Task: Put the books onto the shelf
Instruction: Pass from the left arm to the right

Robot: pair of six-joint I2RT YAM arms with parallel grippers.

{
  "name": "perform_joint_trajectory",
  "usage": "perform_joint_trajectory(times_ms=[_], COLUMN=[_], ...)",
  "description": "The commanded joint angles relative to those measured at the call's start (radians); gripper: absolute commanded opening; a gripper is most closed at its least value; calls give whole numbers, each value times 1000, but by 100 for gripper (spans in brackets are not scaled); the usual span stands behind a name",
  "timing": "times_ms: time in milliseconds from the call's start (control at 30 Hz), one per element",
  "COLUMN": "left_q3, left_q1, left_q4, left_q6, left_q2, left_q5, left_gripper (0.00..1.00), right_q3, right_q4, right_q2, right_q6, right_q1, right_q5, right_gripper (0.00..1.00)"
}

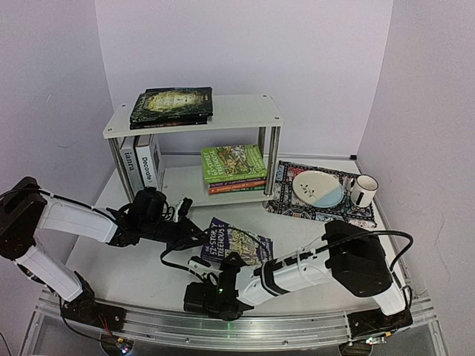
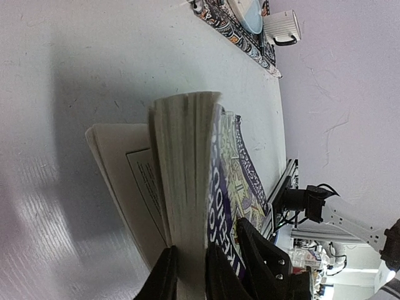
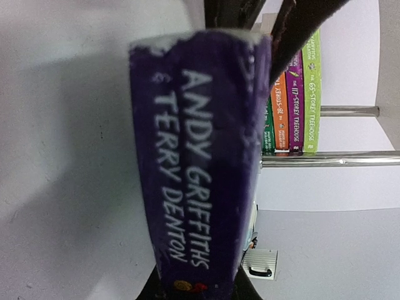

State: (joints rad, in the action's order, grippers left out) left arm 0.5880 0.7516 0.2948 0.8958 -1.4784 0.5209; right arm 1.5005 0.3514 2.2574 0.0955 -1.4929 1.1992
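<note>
Currently both clamp the purple book (image 1: 239, 245) just in front of the shelf (image 1: 245, 111): left gripper (image 2: 190, 265) on pages, right gripper (image 1: 228, 264) on spine; the loose cover (image 2: 115, 175) could splay and snag.

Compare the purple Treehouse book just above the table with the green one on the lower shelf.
Purple book is held just above the table, clamped by left gripper and right gripper; green book tops a stack on the shelf's lower tier. Purple's cover splays open; green's lies closed. Both: Treehouse paperbacks.
</note>
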Motion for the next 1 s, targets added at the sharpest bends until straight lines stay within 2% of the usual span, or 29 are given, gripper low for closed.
perform_joint_trajectory(times_ms=[0,100,233,300,400,600,833,967], left_q3=[15,-1,-29,-38,-30,61,113,184], left_q1=[5,5,5,5,5,5,5,5], left_q4=[83,81,70,53,-14,-343,-515,-669], left_q6=[-32,-48,-53,-63,-93,-196,-261,-301], left_q2=[42,82,167,215,285,410,587,670], left_q5=[47,27,-27,-60,-116,-322,-485,-612], left_gripper=[28,45,64,70,75,80,83,83], right_q3=[-9,-37,-73,-89,-105,-119,-112,-159], right_q4=[31,15,-3,-16,-40,-70,-90,-165], right_q2=[-44,-72,-123,-153,-204,-325,-499,-601], right_q6=[-36,-55,-97,-146,-214,-355,-415,-412], right_q1=[-1,-2,-1,-1,0,10,49,106], right_q5=[53,56,69,73,56,-3,-191,-315], right_gripper=[4,0,0,0,0,0,0,0])
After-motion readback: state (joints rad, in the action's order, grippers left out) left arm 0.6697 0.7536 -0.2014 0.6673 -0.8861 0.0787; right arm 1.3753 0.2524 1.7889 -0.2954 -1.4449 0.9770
